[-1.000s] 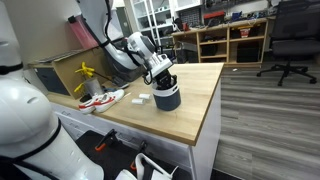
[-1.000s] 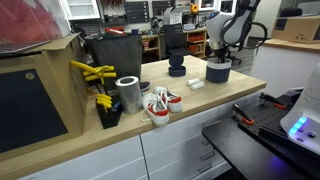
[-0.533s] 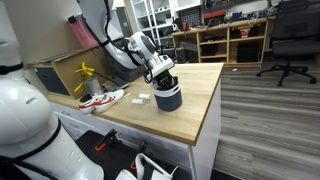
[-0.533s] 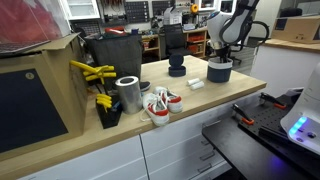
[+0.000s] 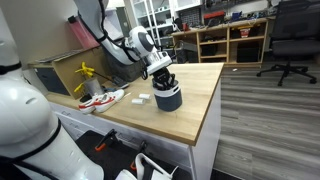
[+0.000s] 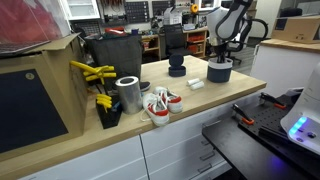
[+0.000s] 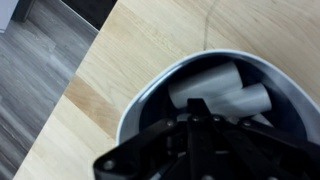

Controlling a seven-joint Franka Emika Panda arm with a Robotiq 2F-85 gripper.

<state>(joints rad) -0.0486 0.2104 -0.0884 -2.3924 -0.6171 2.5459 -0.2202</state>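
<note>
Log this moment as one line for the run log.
gripper: fingers in bowl, shut | bowl: dark, on wooden table, white rolls inside | nearby: two small white rolls

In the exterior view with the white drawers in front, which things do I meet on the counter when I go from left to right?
cardboard box → yellow clamps → metal can → red-and-white shoes → two small white rolls → dark bowl, with the gripper's fingers inside it.

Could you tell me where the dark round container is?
In both exterior views the container stands on the wooden table under the gripper, beside two small white rolls.
</note>
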